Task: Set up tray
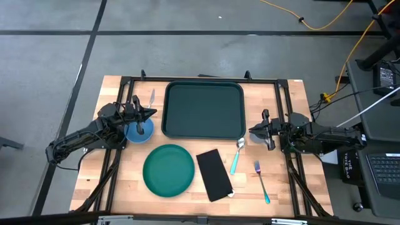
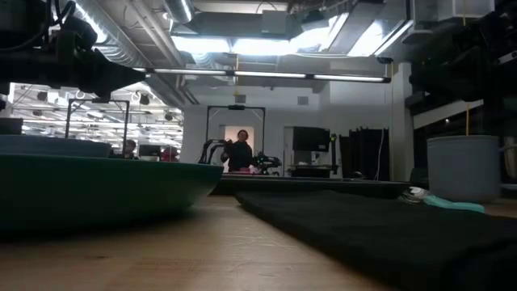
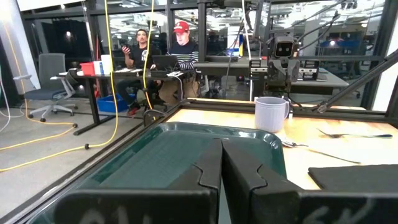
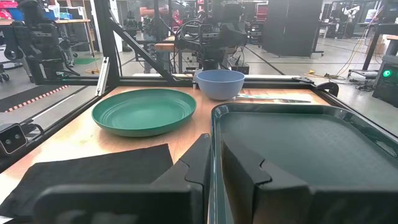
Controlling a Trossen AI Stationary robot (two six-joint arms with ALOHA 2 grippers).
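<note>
The dark green tray (image 1: pixel 203 109) lies flat at the table's far middle; it also fills the left wrist view, tray (image 3: pixel 168 155), and the right wrist view, tray (image 4: pixel 311 149). My left gripper (image 1: pixel 152 114) is shut. It hovers just left of the tray's left rim, above the blue bowl (image 1: pixel 137 131). My right gripper (image 1: pixel 252 132) is slightly open and hovers just right of the tray's near right corner. The fingertips show in the wrist views: left gripper (image 3: pixel 222 163), right gripper (image 4: pixel 214 158). Neither gripper holds anything.
A round green plate (image 1: pixel 169 170) and a black napkin (image 1: pixel 214 175) lie near the front edge. A teal-handled spoon (image 1: pixel 237 156) and fork (image 1: pixel 261 181) lie right of the napkin. A knife (image 1: pixel 151 97) lies left of the tray. A grey mug (image 3: pixel 270 113) stands by my right arm. People sit beyond the table.
</note>
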